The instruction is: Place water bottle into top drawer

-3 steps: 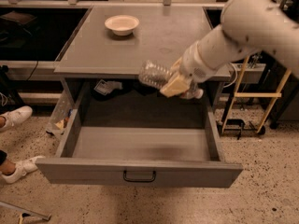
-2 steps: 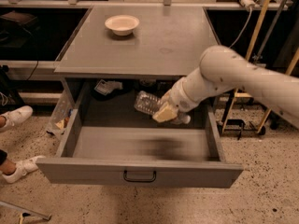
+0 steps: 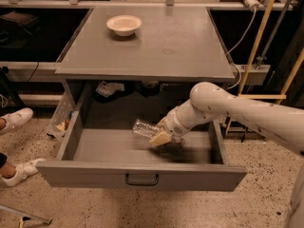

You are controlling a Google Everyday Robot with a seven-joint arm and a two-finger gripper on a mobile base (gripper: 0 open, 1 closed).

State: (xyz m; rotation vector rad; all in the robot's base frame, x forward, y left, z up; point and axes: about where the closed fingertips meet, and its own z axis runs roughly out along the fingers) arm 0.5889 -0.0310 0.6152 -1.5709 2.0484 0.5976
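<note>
The top drawer (image 3: 142,174) is pulled wide open below the grey cabinet top, its black handle at the front centre. My gripper (image 3: 163,134) is down inside the drawer, right of its middle, shut on the water bottle (image 3: 144,128). The clear crinkled bottle lies roughly horizontal, sticking out to the left of the fingers, just above the drawer floor. Its other end sticks out, blurred, to the right of the gripper. My white arm reaches in from the right over the drawer's right wall.
A white bowl (image 3: 124,24) sits on the cabinet top (image 3: 156,46) at the back left. A person's white shoes (image 3: 16,118) are on the floor at left. Yellow rails and cables stand at the right. Clutter lies behind the drawer.
My gripper has gone almost straight down with the bottle, from just under the cabinet top's front edge to low inside the open drawer. The bottle has stayed near horizontal.
</note>
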